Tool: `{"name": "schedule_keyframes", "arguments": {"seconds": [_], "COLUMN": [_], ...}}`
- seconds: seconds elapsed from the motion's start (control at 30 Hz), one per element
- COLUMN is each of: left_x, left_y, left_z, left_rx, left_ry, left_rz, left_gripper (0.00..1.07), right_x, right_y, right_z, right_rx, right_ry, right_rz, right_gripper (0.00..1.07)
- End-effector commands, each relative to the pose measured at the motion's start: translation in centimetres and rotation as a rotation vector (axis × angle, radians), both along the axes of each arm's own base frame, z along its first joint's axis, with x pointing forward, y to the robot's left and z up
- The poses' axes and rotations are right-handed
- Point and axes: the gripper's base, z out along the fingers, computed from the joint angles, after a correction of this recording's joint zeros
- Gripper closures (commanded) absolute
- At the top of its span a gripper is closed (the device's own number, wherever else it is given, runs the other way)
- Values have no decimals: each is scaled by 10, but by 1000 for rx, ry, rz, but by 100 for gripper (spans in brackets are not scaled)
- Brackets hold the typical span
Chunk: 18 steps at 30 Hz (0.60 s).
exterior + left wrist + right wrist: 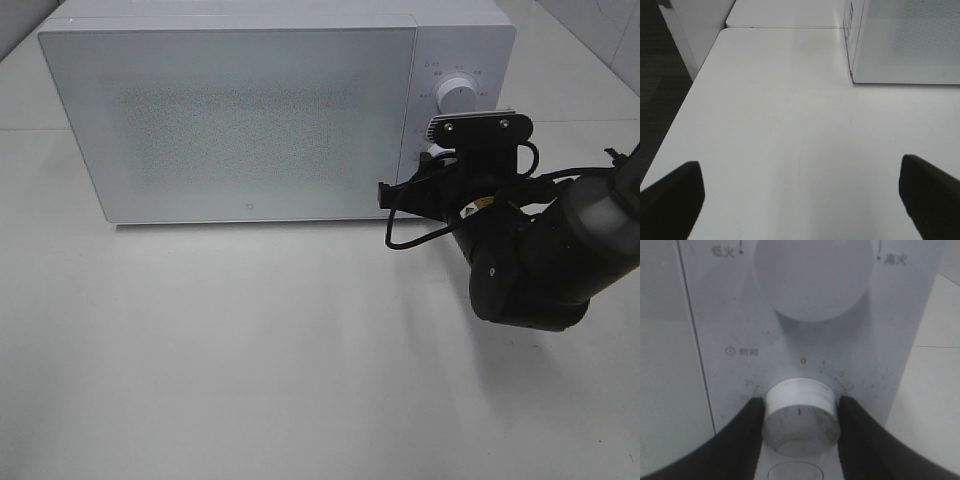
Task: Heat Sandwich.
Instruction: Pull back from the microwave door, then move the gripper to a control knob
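**Right gripper on the timer dial, microwave door shut**

The white table (250, 380) fills the scene, and the white microwave (250, 120) stands at its far side with the door (150, 110) closed flat. The door's dotted panel lets me see nothing inside. The sandwich shows in none of my views, so I cannot tell where it is.

My right arm (540, 270) reaches in from the right to the control panel (470, 70) beside the door. My left gripper (800, 167) hangs over bare table in front of the microwave's left corner, its two black fingers (670, 200) spread wide apart with nothing between them.

On the panel, the large upper dial (812, 275) sits above the smaller timer dial (799, 425). My right gripper (800, 405) pinches that timer dial, with one black finger pressed against each side of it. The red mark (800, 411) on the dial's face points straight up at the red 0 (803, 360) on the scale. An oval button (795, 472) lies just below the dial.
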Motion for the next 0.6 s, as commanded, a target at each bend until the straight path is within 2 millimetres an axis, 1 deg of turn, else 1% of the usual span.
{"name": "schedule_keyframes", "arguments": {"seconds": [0.03, 0.1, 0.13, 0.23, 0.27, 0.3, 0.4, 0.43, 0.53, 0.57, 0.6], "left_x": [-3, -3, -3, -3, -3, -3, -3, -3, -3, -3, -3], "left_y": [0, 0, 0, 0, 0, 0, 0, 0, 0, 0, 0], "left_z": [0, 0, 0, 0, 0, 0, 0, 0, 0, 0, 0], "left_rx": [3, 3, 3, 3, 3, 3, 3, 3, 3, 3, 3], "left_ry": [-32, -32, -32, -32, -32, -32, -32, -32, -32, -32, -32], "left_rz": [3, 3, 3, 3, 3, 3, 3, 3, 3, 3, 3], "left_gripper": [7, 7, 7, 7, 7, 7, 7, 7, 7, 7, 7], "right_x": [3, 3, 3, 3, 3, 3, 4, 4, 4, 4, 4], "right_y": [-2, -2, -2, -2, -2, -2, -2, -2, -3, -3, -3], "right_z": [8, 8, 8, 10, 11, 11, 14, 14, 15, 16, 16], "right_rx": [53, 107, 107, 242, 314, 314, 453, 453, 560, 620, 620], "right_ry": [-60, -69, -69, -88, -107, -107, -139, -139, -153, -156, -156], "right_rz": [-32, -43, -43, -64, -73, -73, -87, -87, -101, -108, -108], "right_gripper": [103, 103, 103, 103, 103, 103, 102, 102, 102, 102, 102]}}
